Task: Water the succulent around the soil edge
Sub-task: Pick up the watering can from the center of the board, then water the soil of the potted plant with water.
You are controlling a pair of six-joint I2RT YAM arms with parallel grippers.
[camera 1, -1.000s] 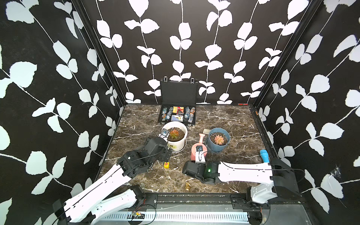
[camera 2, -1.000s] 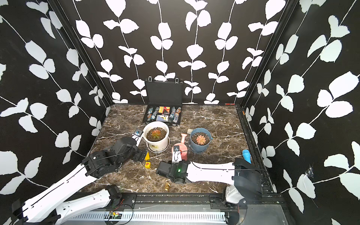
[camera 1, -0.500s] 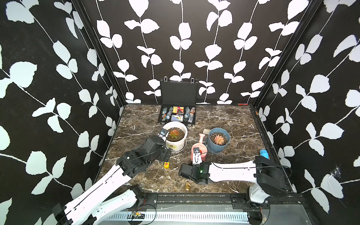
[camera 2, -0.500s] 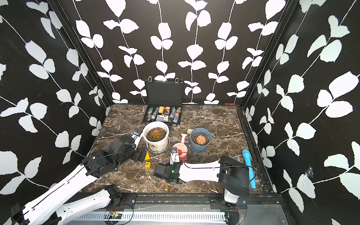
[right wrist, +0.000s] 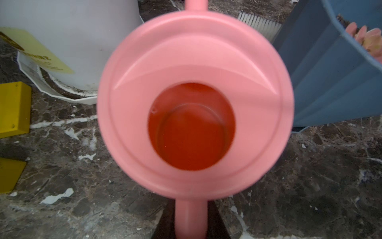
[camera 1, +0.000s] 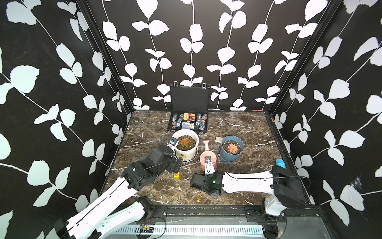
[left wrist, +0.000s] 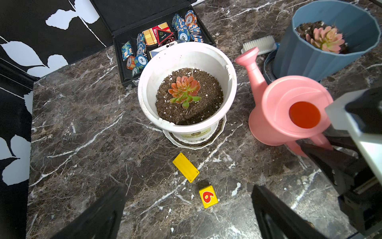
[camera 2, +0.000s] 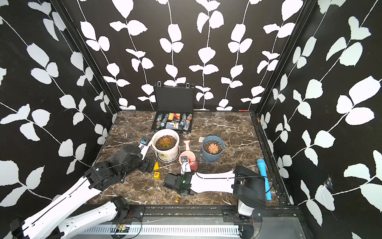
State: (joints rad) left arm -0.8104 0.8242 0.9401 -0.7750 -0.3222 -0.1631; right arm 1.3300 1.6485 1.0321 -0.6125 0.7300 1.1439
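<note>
While hanging high over the dark marble bench [camera 1: 144,132] at left, black fingers [left wrist: 97,217] spread wide apart: left pincer [camera 1: 176,163], near the front of a white pot [camera 1: 190,152]. Planted at the middle of that pot: an orange-and-green succulent [left wrist: 184,91], ringed by bare brown soil [left wrist: 208,107] out to the pot wall. Behind the pot, against the back wall: an open black case [camera 1: 189,97] of poker chips and playing cards. On the bench in front of the pot, close together but apart: a flat yellow block [left wrist: 185,167] and a yellow cube [left wrist: 207,196] marked with a red 6. Upright on the bench between the two pots, spout pointing toward the back wall: a pink watering can [left wrist: 277,103], water visible through its round fill hole in the right wrist view. Clamped together on the can's handle [left wrist: 295,149] from the near side: right pincer [right wrist: 190,207], one dark finger on either side of the pink bar, at the end of a white arm [camera 1: 248,183] stretched across the front of the bench. Just beside the can on the right: a ribbed blue pot [camera 1: 227,156] with a pink succulent [camera 1: 233,147] in dark soil. Lying between the can's spout and the blue pot, toward the back: a white brush [left wrist: 259,44]. Along the bench's far right edge: a blue cylinder [camera 2: 262,175], beside the right arm's base
</note>
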